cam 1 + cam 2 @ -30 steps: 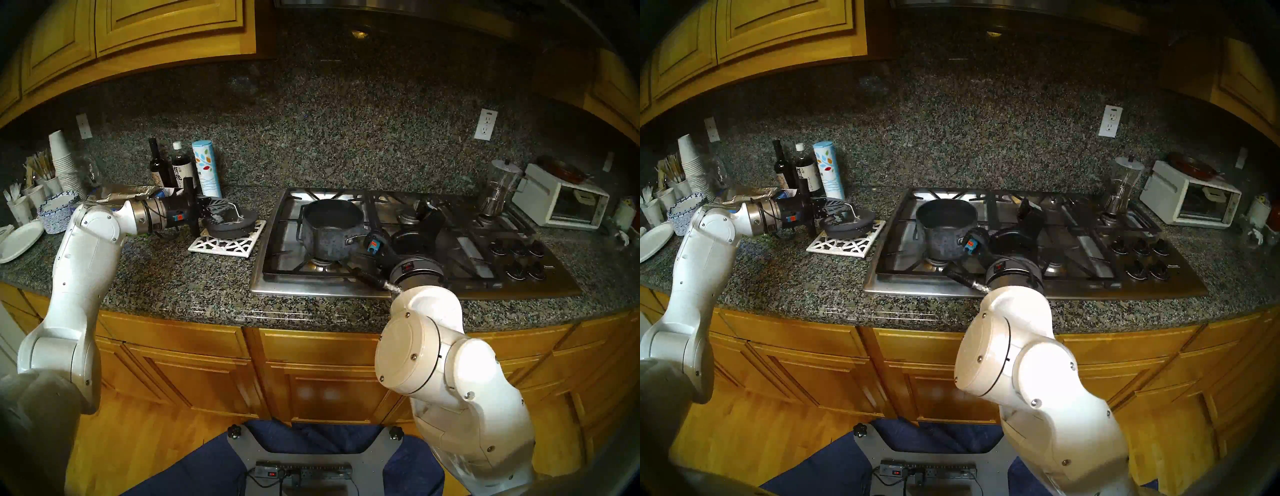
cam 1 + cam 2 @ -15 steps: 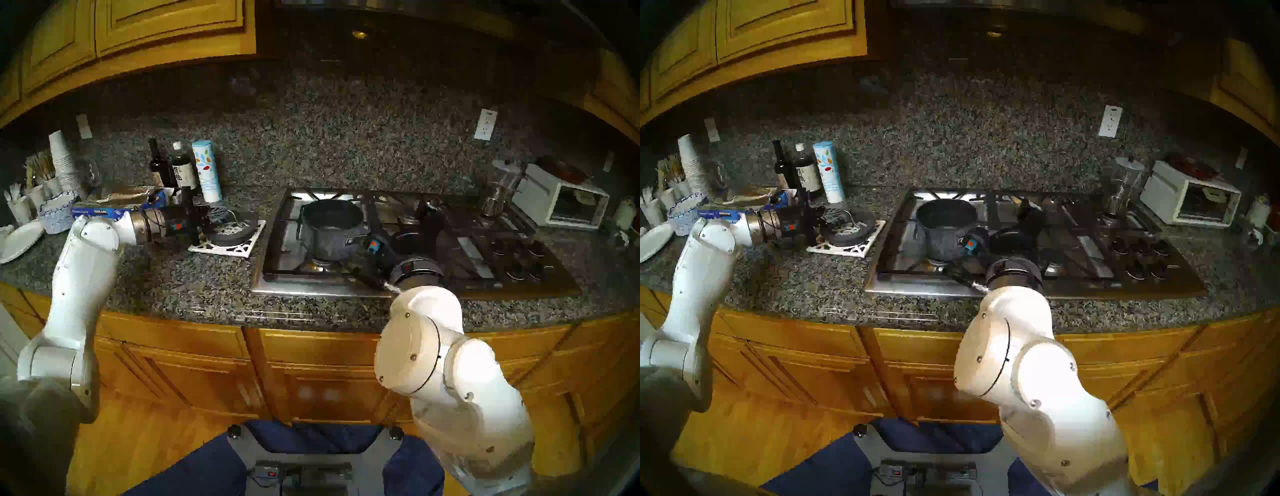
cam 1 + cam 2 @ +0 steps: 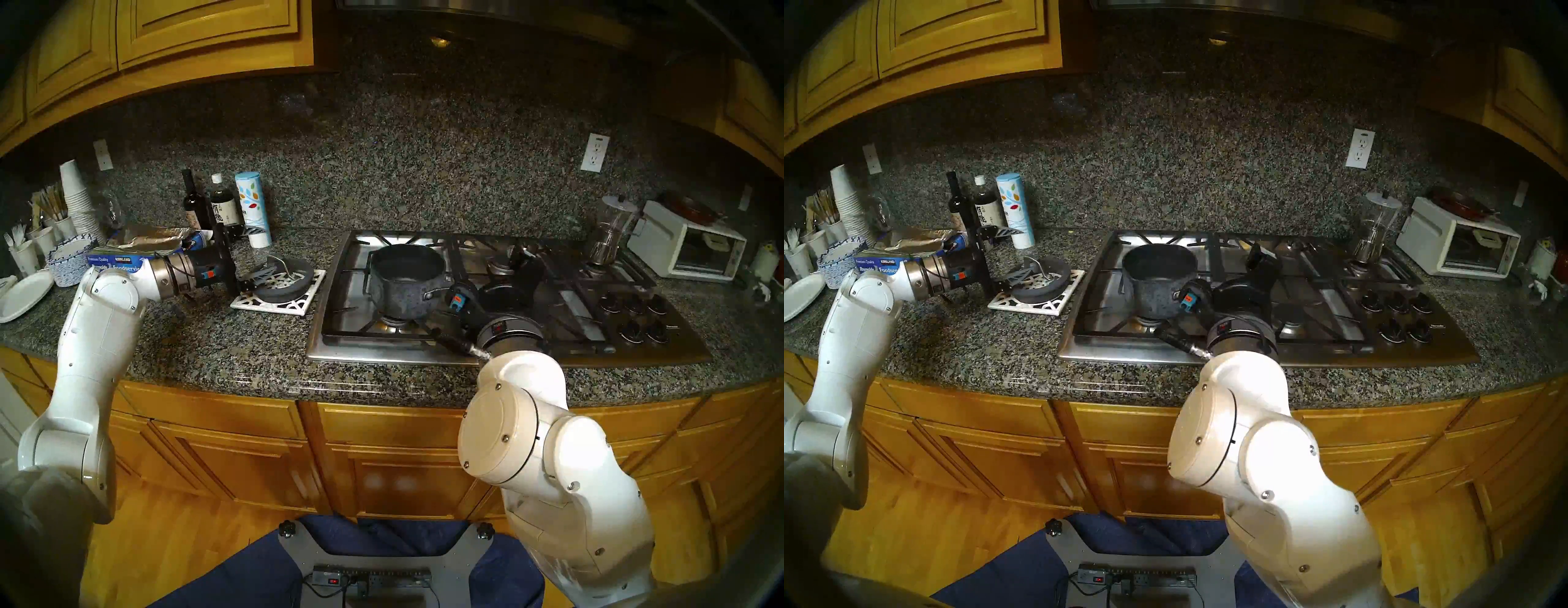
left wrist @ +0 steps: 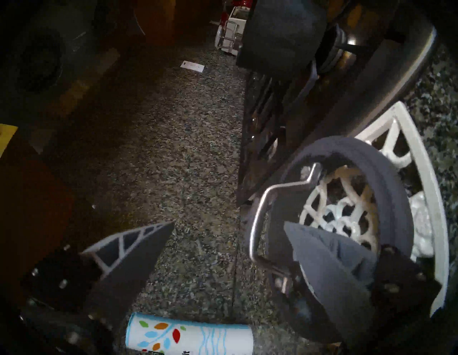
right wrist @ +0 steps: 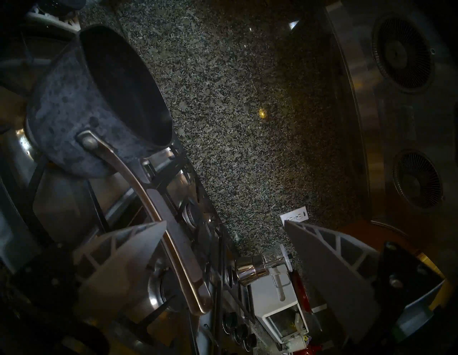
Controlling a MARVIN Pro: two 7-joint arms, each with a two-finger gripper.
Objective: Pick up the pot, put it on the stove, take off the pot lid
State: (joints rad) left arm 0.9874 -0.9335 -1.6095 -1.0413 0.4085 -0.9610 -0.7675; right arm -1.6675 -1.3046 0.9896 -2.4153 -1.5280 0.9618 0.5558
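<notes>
Resting on the white lattice trivet (image 3: 278,297) left of the stove (image 3: 500,293), the pot lid (image 3: 285,280) lies freed; the left tool (image 3: 258,254) gapes. A "KIRKLAND" foil box (image 3: 116,263) sits behind. The right wrist view shows the pot (image 5: 81,116) on the grate, the right tool (image 5: 224,248) spread, unladen.

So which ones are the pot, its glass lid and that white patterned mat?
pot (image 3: 396,293): left head view, speckled side wall.
pot lid (image 3: 282,293): left head view, dark rim.
white trivet (image 3: 297,305): left head view, lattice corner.
</notes>
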